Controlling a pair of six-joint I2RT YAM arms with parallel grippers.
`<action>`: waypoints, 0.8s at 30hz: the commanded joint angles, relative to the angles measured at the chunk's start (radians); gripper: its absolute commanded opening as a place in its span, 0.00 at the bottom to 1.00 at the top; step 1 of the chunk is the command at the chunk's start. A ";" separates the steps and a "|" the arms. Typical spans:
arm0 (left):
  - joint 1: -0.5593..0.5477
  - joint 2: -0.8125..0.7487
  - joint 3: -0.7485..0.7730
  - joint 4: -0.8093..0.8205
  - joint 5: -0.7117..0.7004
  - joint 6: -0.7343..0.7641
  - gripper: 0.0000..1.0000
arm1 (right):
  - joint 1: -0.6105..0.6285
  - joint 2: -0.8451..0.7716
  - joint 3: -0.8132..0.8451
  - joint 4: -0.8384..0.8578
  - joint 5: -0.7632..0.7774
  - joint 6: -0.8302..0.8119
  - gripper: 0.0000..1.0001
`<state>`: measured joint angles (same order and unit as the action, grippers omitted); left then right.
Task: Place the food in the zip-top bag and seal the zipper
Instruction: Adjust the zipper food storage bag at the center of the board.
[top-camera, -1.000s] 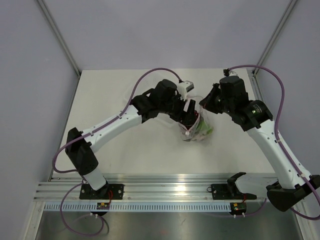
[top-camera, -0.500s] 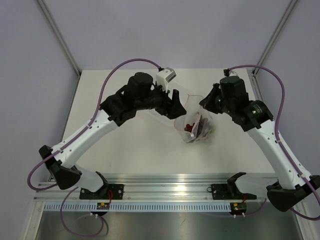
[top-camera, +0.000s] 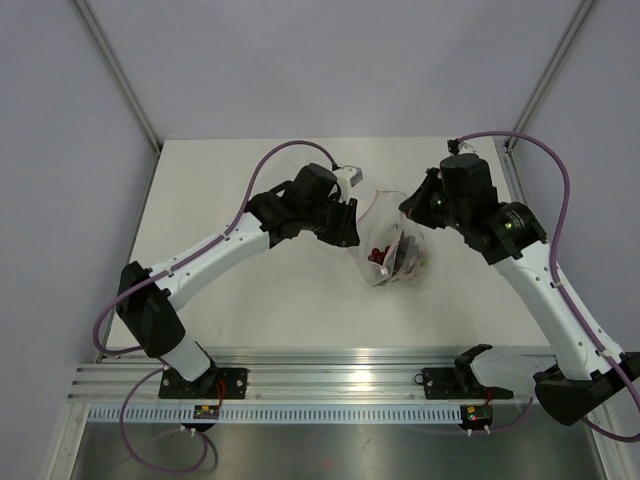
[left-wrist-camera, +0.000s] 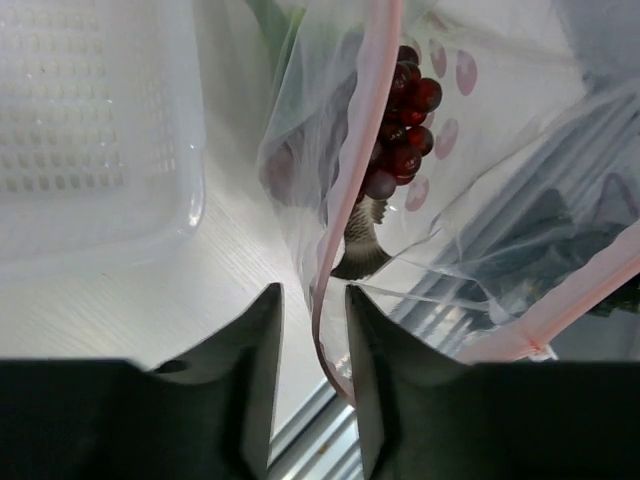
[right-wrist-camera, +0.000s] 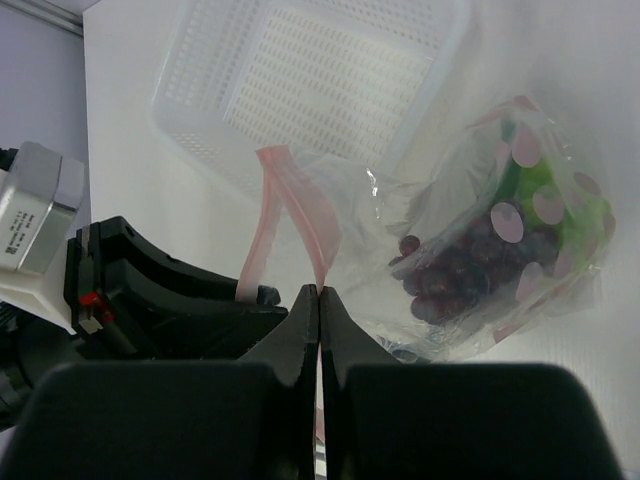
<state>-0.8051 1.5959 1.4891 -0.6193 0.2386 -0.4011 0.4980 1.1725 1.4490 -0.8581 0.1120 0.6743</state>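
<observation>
The zip-top bag (top-camera: 392, 256) hangs above the table between both arms. Inside it is the food: a dark red grape bunch (left-wrist-camera: 405, 120), a grey fish (left-wrist-camera: 362, 245) and a green lettuce piece (right-wrist-camera: 532, 190). My right gripper (right-wrist-camera: 319, 290) is shut on the pink zipper (right-wrist-camera: 312, 215) at the bag's right mouth edge (top-camera: 408, 208). My left gripper (left-wrist-camera: 312, 292) is at the bag's left mouth edge (top-camera: 352, 222). Its jaws stand narrowly apart with the pink zipper (left-wrist-camera: 372, 110) running between them, close to the right finger (left-wrist-camera: 365, 350). A gap shows on the other side.
A white perforated tray (right-wrist-camera: 320, 80) lies on the table just left of the bag and shows in the left wrist view (left-wrist-camera: 90, 130) too. The aluminium rail (top-camera: 340, 385) runs along the near edge. Grey walls enclose the table at the back and sides.
My left gripper pulled back left from the bag, then returned to its left mouth edge, and its jaws narrowed around the zipper. The right gripper and bag held still.
</observation>
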 joint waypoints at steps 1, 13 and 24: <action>-0.008 -0.020 0.022 0.047 -0.002 -0.005 0.23 | 0.001 -0.011 -0.012 0.047 0.021 -0.015 0.00; -0.008 -0.042 0.252 0.179 0.274 -0.122 0.00 | 0.001 0.024 0.296 -0.134 0.195 -0.176 0.00; 0.003 0.027 0.189 0.248 0.324 -0.133 0.00 | 0.001 0.016 0.260 -0.116 0.213 -0.186 0.00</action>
<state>-0.8097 1.5951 1.6787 -0.4633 0.4896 -0.5148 0.4980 1.1873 1.6936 -1.0206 0.2897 0.5140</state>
